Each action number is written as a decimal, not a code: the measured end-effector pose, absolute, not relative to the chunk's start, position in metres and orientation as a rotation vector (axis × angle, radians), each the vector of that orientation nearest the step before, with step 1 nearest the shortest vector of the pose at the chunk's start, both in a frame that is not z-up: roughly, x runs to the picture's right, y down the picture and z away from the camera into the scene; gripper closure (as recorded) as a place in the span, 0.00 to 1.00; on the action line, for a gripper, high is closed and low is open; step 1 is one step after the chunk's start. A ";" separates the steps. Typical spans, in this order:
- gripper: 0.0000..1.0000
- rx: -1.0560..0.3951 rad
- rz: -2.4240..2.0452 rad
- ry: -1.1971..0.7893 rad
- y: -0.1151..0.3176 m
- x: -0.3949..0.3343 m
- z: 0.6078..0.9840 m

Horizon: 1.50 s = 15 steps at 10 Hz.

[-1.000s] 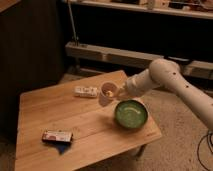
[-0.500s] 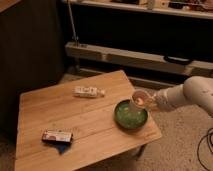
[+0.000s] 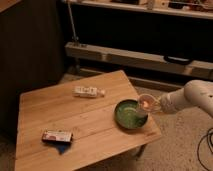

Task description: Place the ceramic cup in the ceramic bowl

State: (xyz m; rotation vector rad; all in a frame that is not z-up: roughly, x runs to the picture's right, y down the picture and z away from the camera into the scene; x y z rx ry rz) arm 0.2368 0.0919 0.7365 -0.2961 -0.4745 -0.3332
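The ceramic cup (image 3: 144, 103) is cream with a reddish inside. It hangs tilted over the right rim of the green ceramic bowl (image 3: 127, 115), which stands near the right edge of the wooden table (image 3: 80, 117). My gripper (image 3: 153, 105) reaches in from the right on a white arm (image 3: 192, 95) and is shut on the cup, just above the bowl's right side.
A small pale bottle with a label (image 3: 89, 91) lies on its side at the table's back middle. A red-and-white packet (image 3: 56, 136) lies on a blue piece (image 3: 62, 148) at the front left. A low shelf (image 3: 135, 55) runs behind the table.
My gripper has carried the cup from the table's middle rightward over the bowl, then drawn a little right and down to the bowl's right rim.
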 end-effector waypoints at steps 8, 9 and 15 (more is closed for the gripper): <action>0.90 -0.455 -0.326 -0.462 0.110 0.206 0.791; 0.78 -0.435 -0.315 -0.462 0.111 0.209 0.788; 0.20 -0.376 -0.323 -0.528 0.109 0.197 0.784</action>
